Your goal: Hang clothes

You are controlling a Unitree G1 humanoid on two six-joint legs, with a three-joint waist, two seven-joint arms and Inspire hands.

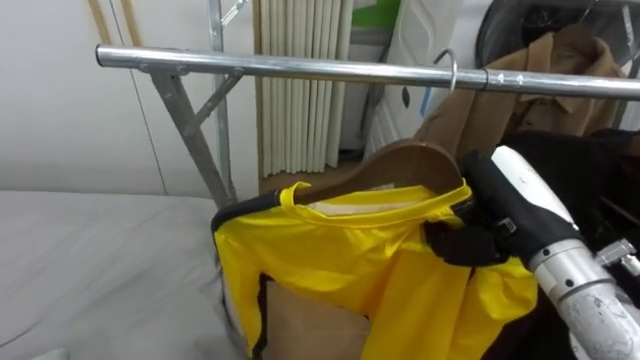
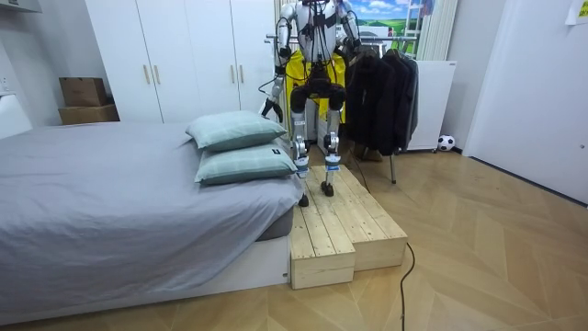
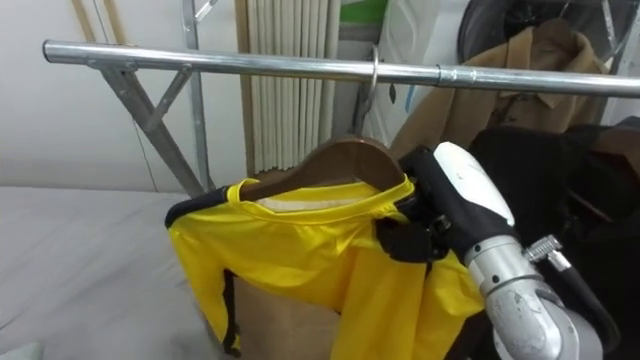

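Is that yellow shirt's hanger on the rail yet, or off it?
Off: the hanger's metal hook is in front of the rail; the right hand grips the yellow shirt.

Readable text: none can be read in any view.
Yellow garment (image 1: pixel 350 260): centre of the frame; the cloth is seen plain.
White cover (image 1: pixel 425 50): upper right of centre, behind the rail (image 1: pixel 300 68); small dark marks are seen, but cannot be read.
Cardboard boxes (image 2: pixel 84 92): upper left of the room view; too small to be read.
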